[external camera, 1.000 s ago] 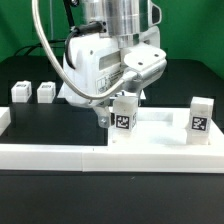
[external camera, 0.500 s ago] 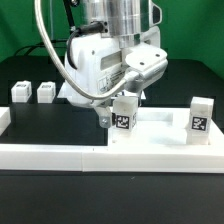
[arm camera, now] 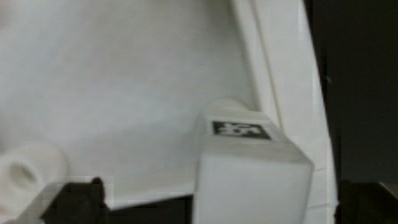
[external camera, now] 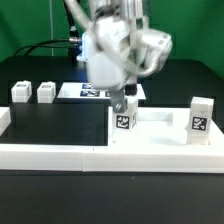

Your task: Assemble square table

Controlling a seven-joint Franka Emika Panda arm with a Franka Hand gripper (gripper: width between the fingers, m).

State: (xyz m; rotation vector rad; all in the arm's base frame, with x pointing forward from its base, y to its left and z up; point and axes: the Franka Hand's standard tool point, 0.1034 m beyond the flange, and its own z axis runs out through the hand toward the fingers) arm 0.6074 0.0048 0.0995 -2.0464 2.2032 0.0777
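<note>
- Right now the white table top is lying flat in the lower right of the exterior view. It is sitting just behind the low white wall that is running along the bottom of the frame.
- Two legs are standing upright on it. The centre leg is standing at its left corner near mid-frame, and the right leg is standing near the frame's right edge. Both are showing black-and-white tags to the camera.
- Two spare legs are sitting side by side at the left of the frame on the black work surface, well apart from the table top.
- The gripper is hanging directly over the centre leg, and the arm above it is showing blurred.
- In the wrist view that leg is standing just beside the table top's rim. The dark fingers are spread wide on either side of it, leaving gaps and gripping nothing.
- The marker board is lying behind the arm at mid-frame, partly hidden.
</note>
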